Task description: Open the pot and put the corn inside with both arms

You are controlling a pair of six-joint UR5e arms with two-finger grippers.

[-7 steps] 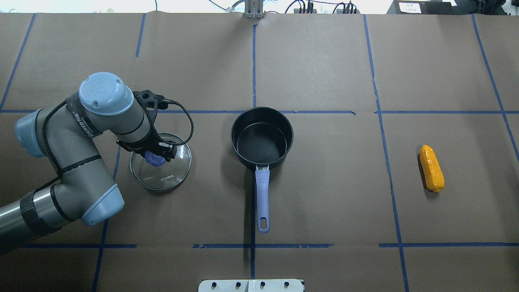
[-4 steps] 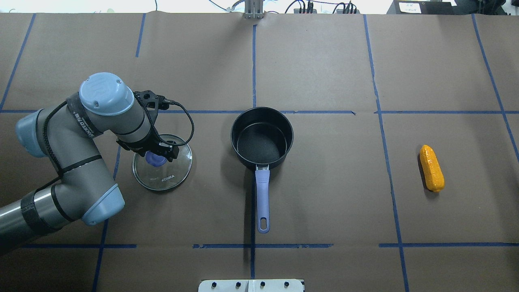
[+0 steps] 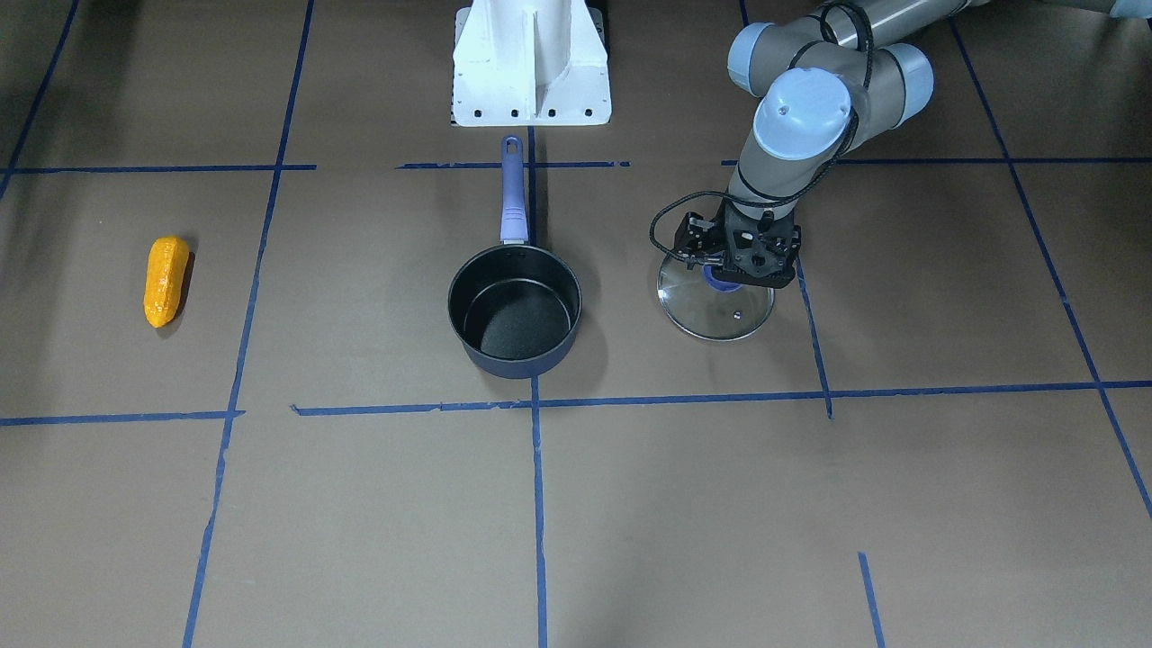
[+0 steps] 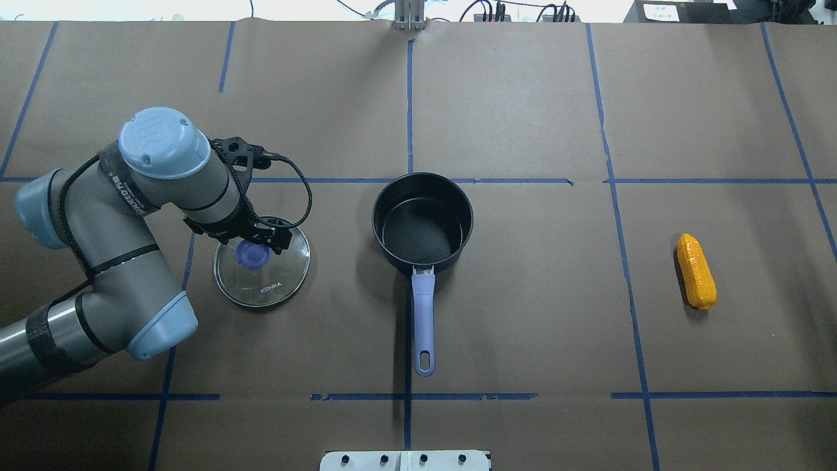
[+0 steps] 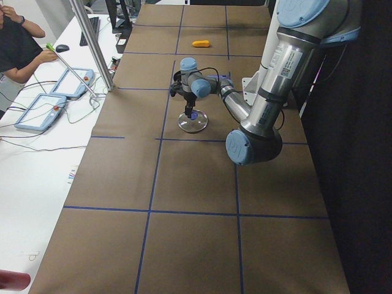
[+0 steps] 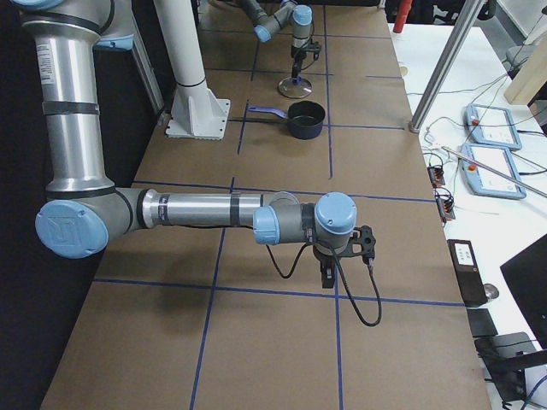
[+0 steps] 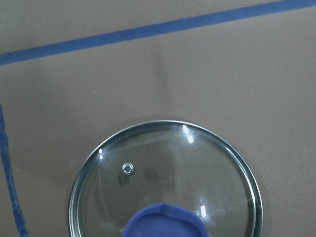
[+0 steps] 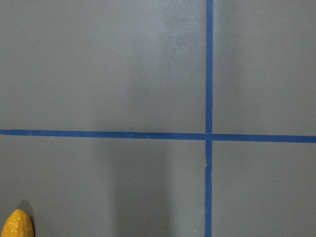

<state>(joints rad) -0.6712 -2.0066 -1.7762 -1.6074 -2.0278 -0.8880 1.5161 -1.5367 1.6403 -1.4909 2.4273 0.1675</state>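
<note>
The dark navy pot [image 4: 422, 222] stands open at the table's middle, its purple handle [image 4: 423, 307] pointing toward the robot's base. Its glass lid [image 4: 274, 275] lies flat on the table to the pot's left, purple knob [image 4: 252, 252] up. My left gripper [image 4: 260, 241] hangs just above the knob, open and empty; in the left wrist view the lid [image 7: 163, 177] fills the lower half. The orange-yellow corn [image 4: 696, 271] lies far right on the table. My right gripper [image 6: 327, 275] shows only in the exterior right view, well above the table. I cannot tell if it is open or shut.
The white base stand [image 3: 531, 63] sits at the table's robot-side edge, behind the pot handle. Blue tape lines cross the brown paper cover. The corn's tip [image 8: 17, 224] shows at the right wrist view's bottom left corner.
My left gripper has let go of the lid's knob and risen slightly; the lid now rests on the table. The pot and the corn have not moved.
</note>
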